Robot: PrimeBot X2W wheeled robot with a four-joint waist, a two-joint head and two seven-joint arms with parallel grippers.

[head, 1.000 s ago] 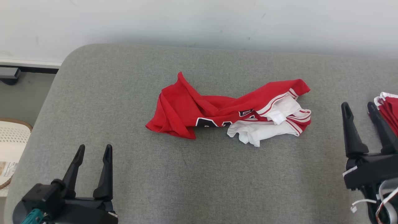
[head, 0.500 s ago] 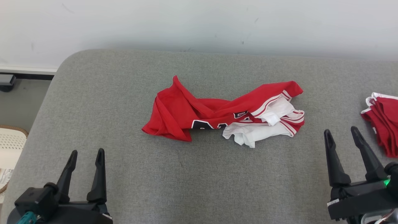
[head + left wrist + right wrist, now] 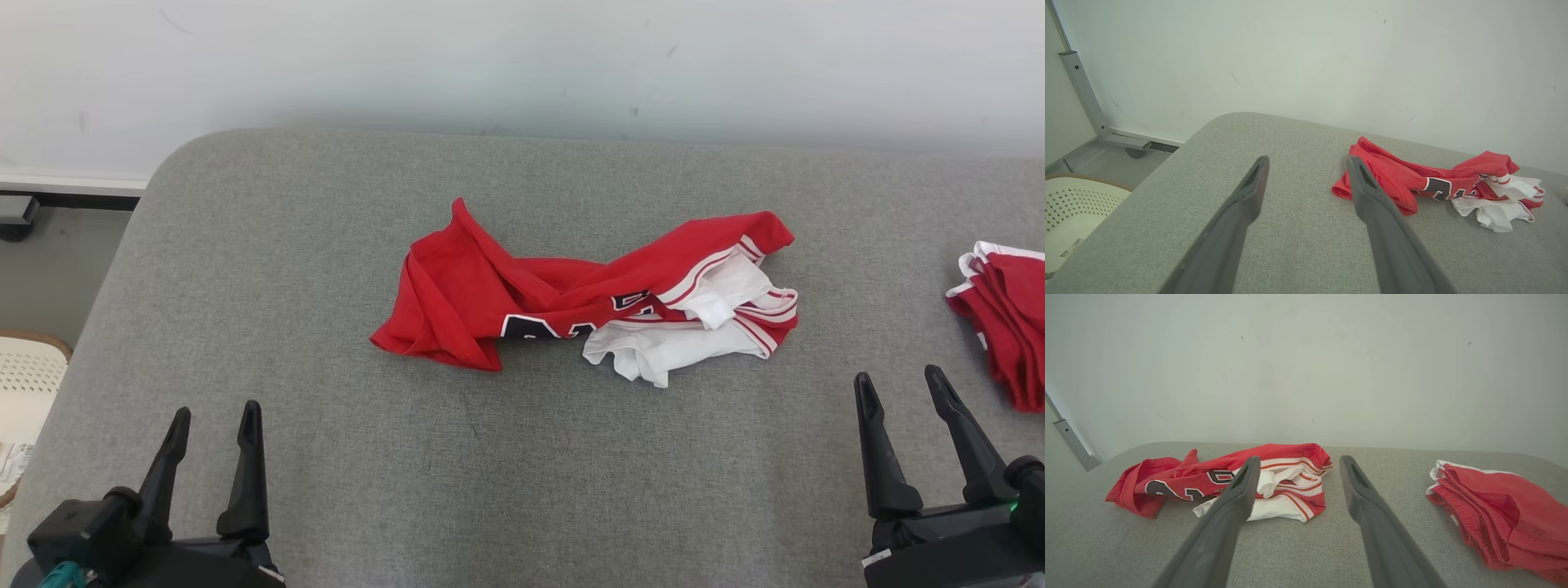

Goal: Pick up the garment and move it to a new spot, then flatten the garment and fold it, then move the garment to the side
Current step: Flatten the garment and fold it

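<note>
A crumpled red and white garment [image 3: 571, 298] with black lettering lies in a bunch at the middle of the grey cushioned surface [image 3: 522, 474]. It also appears in the left wrist view as the garment [image 3: 1412, 179] and in the right wrist view as the garment [image 3: 1224, 477]. My left gripper [image 3: 214, 416] stands open near the front left edge, well short of the cloth. At the front right my right gripper [image 3: 896, 380] is open too, with nothing between its fingers. Both are apart from the garment.
A second red garment [image 3: 1004, 318], folded, lies at the right edge of the surface, close to my right gripper; it is the folded pile [image 3: 1498, 510] in the right wrist view. A pale perforated basket [image 3: 24, 384] sits on the floor at the left. A white wall stands behind.
Both grippers have drawn back toward the front edge, the right one coming away from the folded pile. The camera shifted a little early on. The crumpled garment has not moved.
</note>
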